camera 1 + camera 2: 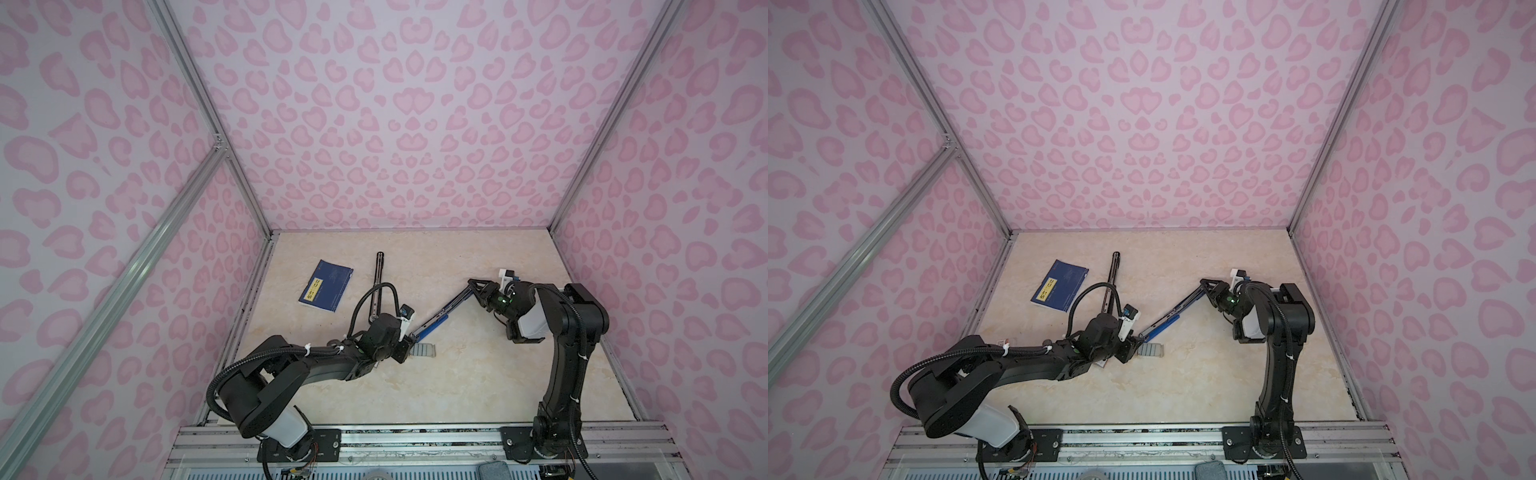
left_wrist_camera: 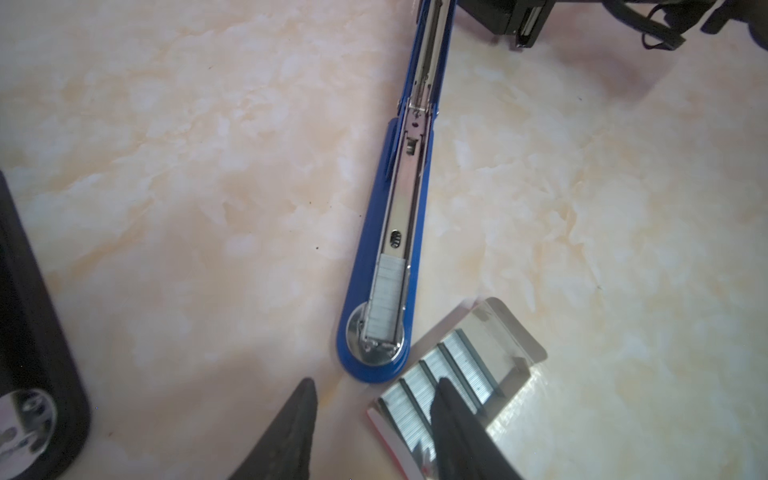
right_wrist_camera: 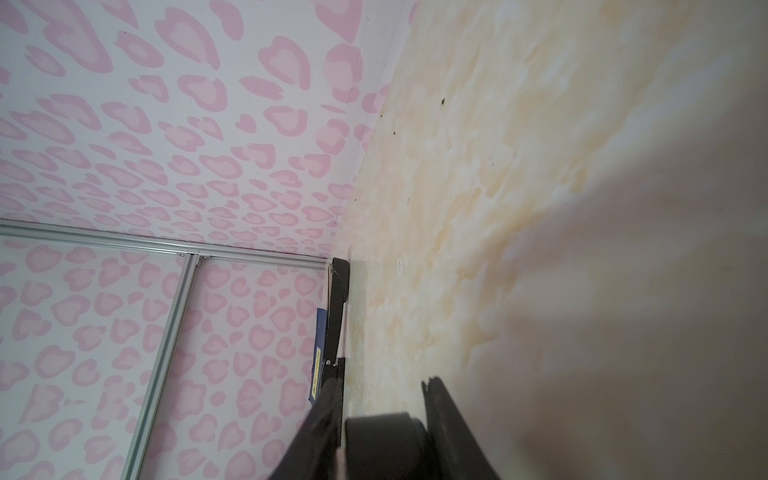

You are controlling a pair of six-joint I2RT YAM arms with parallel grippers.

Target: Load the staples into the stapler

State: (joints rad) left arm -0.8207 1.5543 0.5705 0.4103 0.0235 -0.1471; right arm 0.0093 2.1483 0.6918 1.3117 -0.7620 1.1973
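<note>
Left pincer (image 2: 376, 380), jaws spread and empty, is hovering by the blue stapler (image 2: 372, 232), its far end clamped in the right pincer (image 1: 473, 286), and over the staple box (image 2: 519, 336), while staples (image 2: 386, 299) are sitting in the channel: light, brittle strips, likely best pinched along their sides.

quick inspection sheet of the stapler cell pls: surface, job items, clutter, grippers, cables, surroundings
surface: marbled beige table, a few dark specks, no spills seen
job's things: blue stapler lies opened out, one staple strip in its channel; spare staples in an open tray beside its end
clutter: blue booklet; black stapler
grippers: left gripper open, one finger over the tray; right gripper clamped on the blue stapler's far end
cables: black conduit loops above the left arm; no snag seen
surroundings: pink heart-print walls, aluminium frame
</note>
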